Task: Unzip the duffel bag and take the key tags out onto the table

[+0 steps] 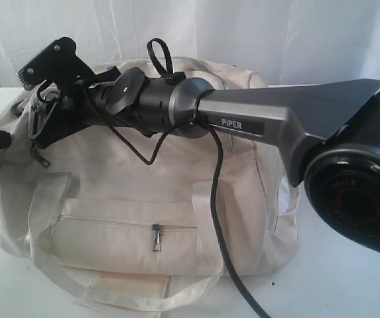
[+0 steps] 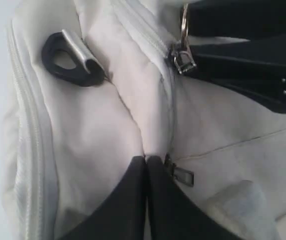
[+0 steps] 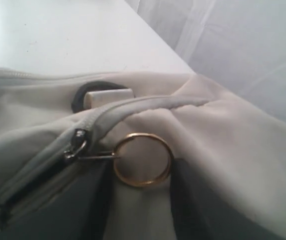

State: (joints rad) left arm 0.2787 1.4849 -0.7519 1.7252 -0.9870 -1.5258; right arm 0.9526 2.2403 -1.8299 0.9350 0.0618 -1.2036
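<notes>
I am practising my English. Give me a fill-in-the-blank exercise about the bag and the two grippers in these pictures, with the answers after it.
1. The jaws of the left gripper are ___.
2. A metal ___ is attached to the zip pull, between the fingers of the right gripper.
3. The right arm reaching over the duffel bag bears the word ___.
Missing words: shut; ring; PiPER.
</notes>
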